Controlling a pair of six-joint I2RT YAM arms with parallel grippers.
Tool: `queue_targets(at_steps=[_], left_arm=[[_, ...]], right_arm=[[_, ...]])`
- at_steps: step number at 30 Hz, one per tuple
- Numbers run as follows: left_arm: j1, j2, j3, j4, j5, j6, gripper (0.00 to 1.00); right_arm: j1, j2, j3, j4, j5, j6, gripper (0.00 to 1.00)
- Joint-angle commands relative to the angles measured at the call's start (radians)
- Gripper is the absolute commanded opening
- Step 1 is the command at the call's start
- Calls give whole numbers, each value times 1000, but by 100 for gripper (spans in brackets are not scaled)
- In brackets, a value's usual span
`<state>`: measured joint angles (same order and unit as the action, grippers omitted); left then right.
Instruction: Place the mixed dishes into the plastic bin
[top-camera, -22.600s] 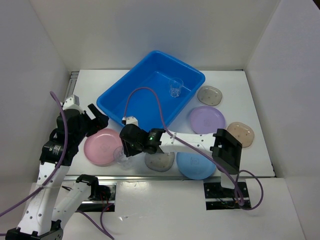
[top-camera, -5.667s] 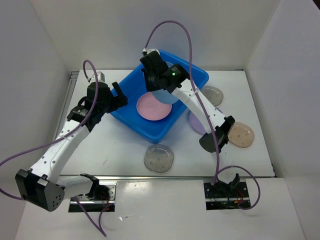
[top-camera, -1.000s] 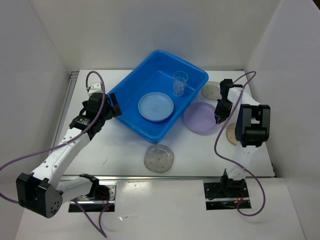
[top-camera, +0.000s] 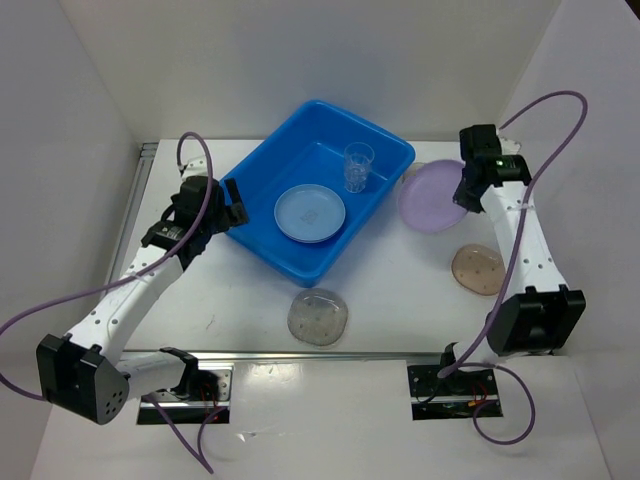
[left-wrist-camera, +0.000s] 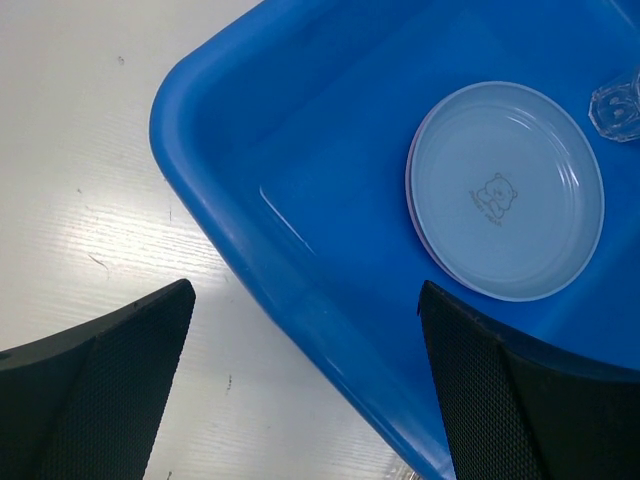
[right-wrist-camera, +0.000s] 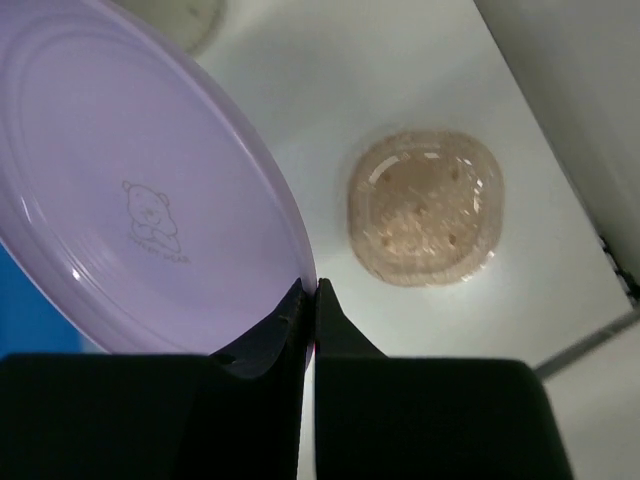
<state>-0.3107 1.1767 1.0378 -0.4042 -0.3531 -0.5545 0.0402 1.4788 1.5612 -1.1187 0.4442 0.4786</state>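
Note:
The plastic bin (top-camera: 268, 146) stands at the back centre, holding a blue plate (top-camera: 311, 214) and a clear ribbed cup (top-camera: 359, 166). My right gripper (top-camera: 463, 195) is shut on the rim of a lavender plate (top-camera: 432, 196), held tilted above the table just right of the bin. In the right wrist view the fingertips (right-wrist-camera: 313, 290) pinch the lavender plate (right-wrist-camera: 150, 200). My left gripper (top-camera: 234, 205) is open at the bin's left corner. In the left wrist view its jaws (left-wrist-camera: 305, 400) straddle the bin's wall (left-wrist-camera: 300, 150), with the blue plate (left-wrist-camera: 505, 190) inside.
A tan speckled plate (top-camera: 477, 268) lies on the table under the right arm, seen as well in the right wrist view (right-wrist-camera: 425, 205). A grey speckled plate (top-camera: 319, 316) lies in front of the bin. Another grey plate (right-wrist-camera: 185, 20) peeks out behind the lavender one.
The right gripper has shut on the lavender plate and lifted it off the table, tilting it and carrying it back. The left arm has shifted across and slightly down.

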Motion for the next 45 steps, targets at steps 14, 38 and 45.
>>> queue_targets(at_steps=[14, 38, 45], left_arm=[[13, -77, -30, -10, -20, 2, 100], [22, -115, -91, -10, -30, -7, 100], [22, -115, -101, 8, -30, -7, 100]], right_arm=[[344, 93, 175, 387, -458, 52, 1], [420, 643, 494, 254, -322, -41, 1], [441, 702, 485, 234, -266, -61, 1]])
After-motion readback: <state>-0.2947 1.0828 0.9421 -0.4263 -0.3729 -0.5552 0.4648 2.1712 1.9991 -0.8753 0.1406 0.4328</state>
